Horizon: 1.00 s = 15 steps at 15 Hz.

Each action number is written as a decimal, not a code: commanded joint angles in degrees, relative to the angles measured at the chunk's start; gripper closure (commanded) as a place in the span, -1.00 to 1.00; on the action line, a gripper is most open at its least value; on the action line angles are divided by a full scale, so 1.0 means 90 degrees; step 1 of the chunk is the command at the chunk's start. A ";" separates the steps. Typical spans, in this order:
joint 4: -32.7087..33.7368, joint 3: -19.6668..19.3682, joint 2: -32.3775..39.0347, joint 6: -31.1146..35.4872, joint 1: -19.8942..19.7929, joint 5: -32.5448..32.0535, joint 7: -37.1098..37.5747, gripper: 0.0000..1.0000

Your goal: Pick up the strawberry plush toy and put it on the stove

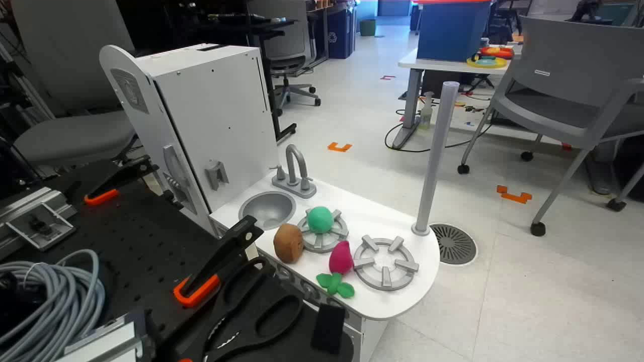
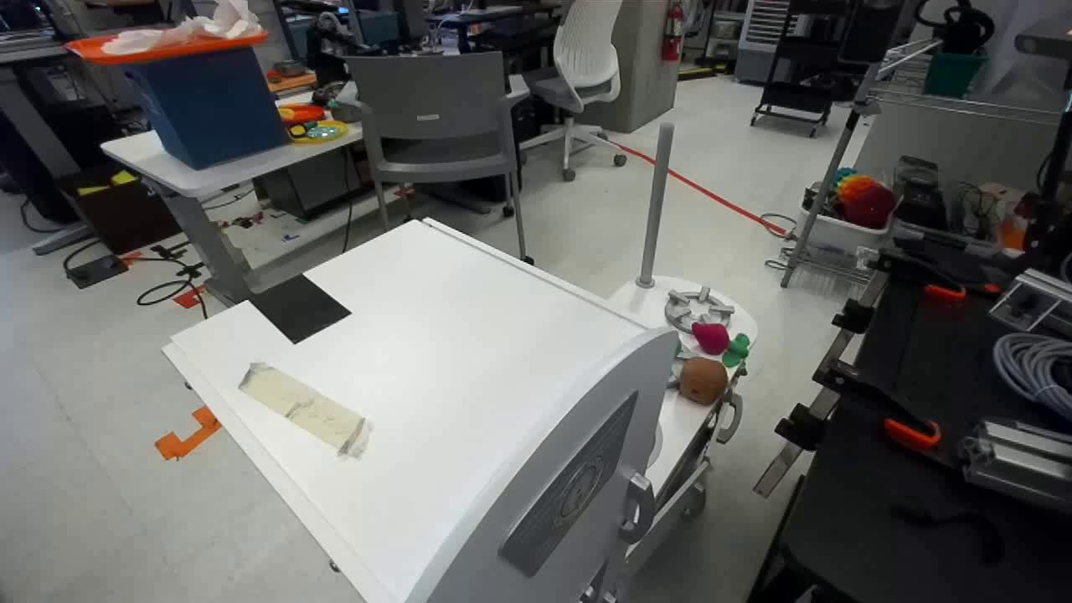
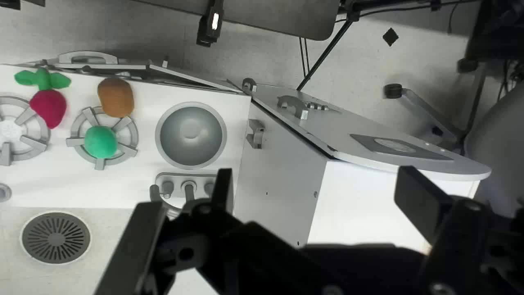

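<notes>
Though wide-jawed, the gripper (image 3: 313, 192) empty.

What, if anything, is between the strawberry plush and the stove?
Nothing visible between the strawberry plush and the burner grate beside it. The second grate carries a green ball, likely an obstacle there.

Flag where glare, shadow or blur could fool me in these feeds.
Wrist view: cabinet top washed out to flat white, hand dark and soft-edged, strawberry plush toy reasonably crisp; in an exterior view, that top is bright too, and the near end of the black table reads almost solid black.
</notes>
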 commanded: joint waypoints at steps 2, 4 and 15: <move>0.0013 0.0136 -0.0003 -0.0019 -0.0141 0.0032 -0.0023 -1.00; 0.0013 0.0136 -0.0003 -0.0019 -0.0141 0.0032 -0.0023 -1.00; 0.0018 0.0068 0.0371 0.0156 -0.0293 -0.0186 -0.0028 -1.00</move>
